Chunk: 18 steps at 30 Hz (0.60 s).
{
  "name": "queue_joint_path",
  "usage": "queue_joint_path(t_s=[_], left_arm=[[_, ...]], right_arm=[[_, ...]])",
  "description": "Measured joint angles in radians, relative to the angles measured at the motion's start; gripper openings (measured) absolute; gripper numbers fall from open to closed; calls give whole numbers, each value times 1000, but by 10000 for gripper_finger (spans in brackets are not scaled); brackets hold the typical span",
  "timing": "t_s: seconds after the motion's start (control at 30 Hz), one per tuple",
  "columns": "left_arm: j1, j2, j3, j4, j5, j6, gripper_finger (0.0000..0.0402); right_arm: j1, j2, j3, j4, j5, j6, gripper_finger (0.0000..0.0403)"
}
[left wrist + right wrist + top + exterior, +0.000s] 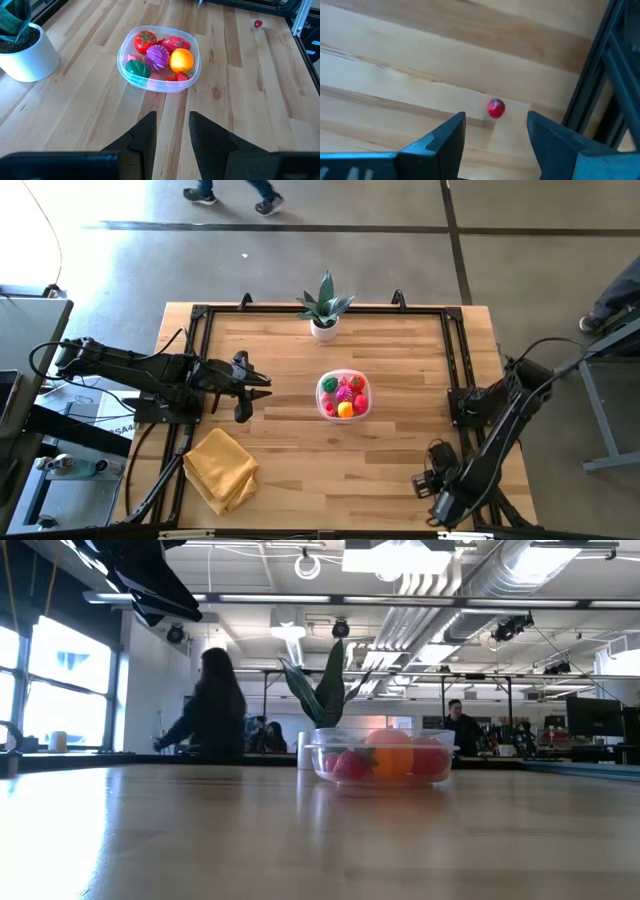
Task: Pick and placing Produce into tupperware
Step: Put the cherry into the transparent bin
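Note:
The clear tub [343,395] stands mid-table on its base, holding several toy produce pieces: a red tomato [145,40], a magenta piece [158,56], an orange one [181,60] and a green one [137,69]. My left gripper [172,117] is open and empty, hovering left of the tub with its fingers pointing at it [258,392]. One small red piece [496,108] lies on the table by the right rail [258,23]. My right gripper [496,120] is open, its fingers hovering above that piece without touching it.
A potted plant in a white pot [324,310] stands at the far edge, behind the tub [380,760]. A folded yellow cloth [220,468] lies at the near left. Black frame rails [455,360] border the table, one close beside the right gripper [600,75]. People move in the room beyond.

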Motion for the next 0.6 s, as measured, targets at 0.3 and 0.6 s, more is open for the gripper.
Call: queue_joint_path(t_s=[0.3, 0.6], left_arm=[[0, 0, 0, 0, 0, 0, 106], [0, 0, 0, 0, 0, 0, 106]], right_arm=[[37, 70, 0, 52, -38, 113, 204], [35, 142, 0, 112, -53, 121, 204]])
